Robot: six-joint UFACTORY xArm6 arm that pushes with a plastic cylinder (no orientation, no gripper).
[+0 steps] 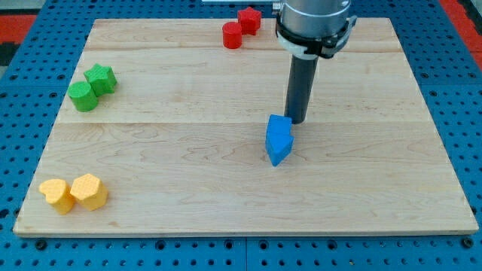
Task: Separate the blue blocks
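Pale wood board (188, 150), smooth, matt; blue blocks (279, 140) matt plastic-looking.

Grey metallic cylindrical arm housing (313, 16), black ring collar with white clip beneath it, straight dark round rod below, my tip (297, 121) blunt and dark

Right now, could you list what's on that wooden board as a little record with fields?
board: wooden table top on a blue perforated base
my tip: at the upper right edge of the blue blocks
blue blocks: two pressed together, centre
red blocks: pair, the view's top
green blocks: pair, the view's left
yellow blocks: pair, bottom left
task state: blue blocks not yet separated
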